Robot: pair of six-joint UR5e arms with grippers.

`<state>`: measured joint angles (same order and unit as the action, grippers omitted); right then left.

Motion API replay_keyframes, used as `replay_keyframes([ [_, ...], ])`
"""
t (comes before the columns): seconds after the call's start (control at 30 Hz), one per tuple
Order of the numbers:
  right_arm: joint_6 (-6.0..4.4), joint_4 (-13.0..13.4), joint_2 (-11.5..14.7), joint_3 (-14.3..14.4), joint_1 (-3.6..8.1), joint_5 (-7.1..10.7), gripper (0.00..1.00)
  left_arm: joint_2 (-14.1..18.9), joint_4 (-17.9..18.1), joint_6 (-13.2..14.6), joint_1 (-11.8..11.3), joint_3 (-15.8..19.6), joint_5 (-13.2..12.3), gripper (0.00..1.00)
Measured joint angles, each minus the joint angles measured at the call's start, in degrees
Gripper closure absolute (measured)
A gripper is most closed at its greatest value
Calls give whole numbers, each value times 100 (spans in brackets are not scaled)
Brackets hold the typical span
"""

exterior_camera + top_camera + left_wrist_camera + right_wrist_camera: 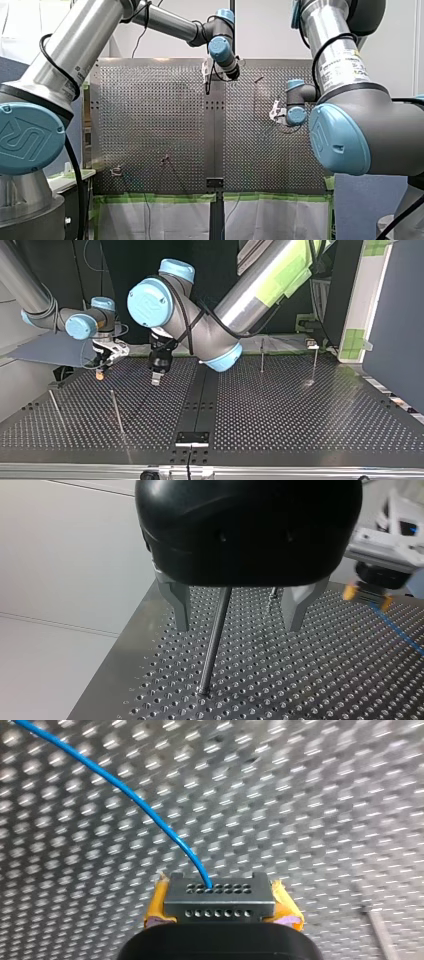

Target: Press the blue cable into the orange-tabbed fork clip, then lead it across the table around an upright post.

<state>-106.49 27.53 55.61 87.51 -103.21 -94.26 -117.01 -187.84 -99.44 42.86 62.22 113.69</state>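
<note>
The blue cable (135,800) runs over the perforated table (325,795) into my right gripper (220,912), which has yellow pads (286,909) and is shut on it. In the left wrist view that gripper (370,592) hangs beside mine, the cable (397,629) trailing from it. My left gripper (239,615) is open, and its metal fingers (180,605) are empty; the upright post (214,645) seen between them stands beyond, on the table. In the top view my left gripper (156,380) hovers high above the table, with my right gripper (101,371) to its left. A small pale clip (116,171) sits at the front view's near left.
Thin upright posts stand at the top view's near left (116,412) and far left (56,407), and two more at the far right (261,355) (314,365). A black bracket (192,438) sits on the centre seam at the near edge.
</note>
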Motion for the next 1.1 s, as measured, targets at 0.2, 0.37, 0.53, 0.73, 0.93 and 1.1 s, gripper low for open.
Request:
replay_keyframes([
  [0.2,-4,-101,363,0,9,5,100,0,-10,3,-4,2,0,10],
  [0.37,1,-268,637,16,23,5,100,0,-1,5,-18,4,-3,10],
  [0.53,2,-350,941,79,51,-13,100,0,14,65,-31,-13,-69,8],
  [0.73,10,-352,1328,244,90,-55,100,0,21,140,-58,-175,-378,8],
  [0.93,102,-342,1617,509,104,-157,100,-3,-157,70,-128,-467,-694,5],
  [1.1,164,-318,1577,778,106,-245,100,-41,-454,-30,-207,-772,-1000,3],
])
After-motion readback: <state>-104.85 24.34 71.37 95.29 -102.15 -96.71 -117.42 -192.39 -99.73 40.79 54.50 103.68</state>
